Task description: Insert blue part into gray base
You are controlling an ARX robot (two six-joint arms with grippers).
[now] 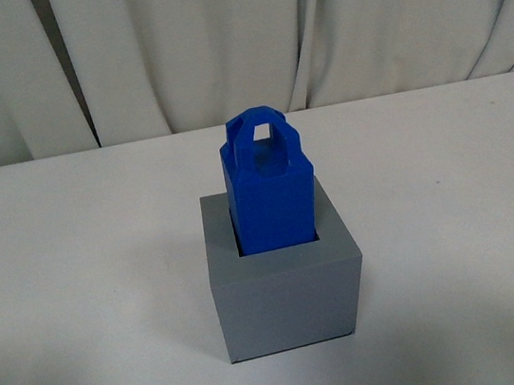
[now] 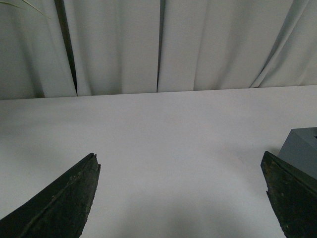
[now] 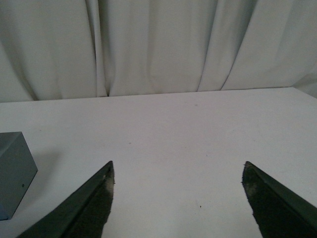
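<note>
While the blue part stands upright inside the gray base, left gripper and right gripper hold their jaws wide apart, empty.

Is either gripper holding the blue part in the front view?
No, the blue part stands alone in the gray base recess, with no gripper in that view.

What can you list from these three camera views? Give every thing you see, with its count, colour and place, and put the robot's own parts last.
blue part: one, bright blue, standing upright in the recess of the gray base, handle loops on top.
gray base: one, matte gray, on the table in the middle of the front view.
table: one, white, under everything.
curtain: white, pleated, behind the table.
left gripper: one, dark fingers, open, holding nothing, beside the base.
right gripper: one, dark fingers, open, holding nothing, beside the base.
</note>
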